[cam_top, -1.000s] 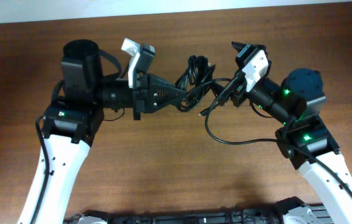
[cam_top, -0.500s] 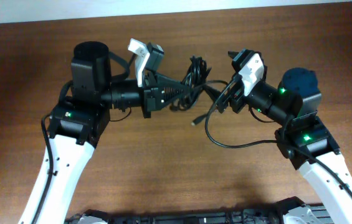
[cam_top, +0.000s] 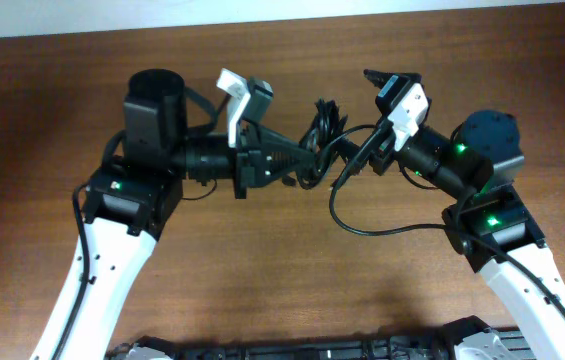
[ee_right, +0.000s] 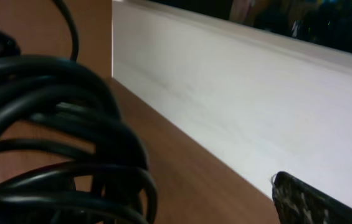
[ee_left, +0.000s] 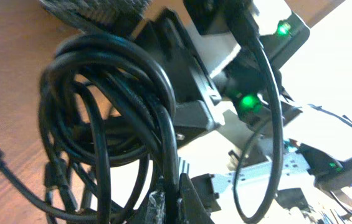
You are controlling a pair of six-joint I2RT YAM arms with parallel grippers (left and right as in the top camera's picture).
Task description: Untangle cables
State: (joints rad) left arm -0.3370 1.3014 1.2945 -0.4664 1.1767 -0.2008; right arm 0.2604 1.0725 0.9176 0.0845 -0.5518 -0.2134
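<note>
White wall [ee_right: 238,106] behind cables [ee_right: 51,124], right-wrist only

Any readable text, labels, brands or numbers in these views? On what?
None readable in any view.
cables: no print visible.
left arm, right arm: no legible labels.
green lights: plain dots, not characters.

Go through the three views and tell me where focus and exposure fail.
Overhead: sharp and evenly lit, only soft shadows on the table. Left wrist: the cables read clearly, but the background upper right is blown out white. Right wrist: the cables sit so close that they blur, and the pale wall looks soft too.
</note>
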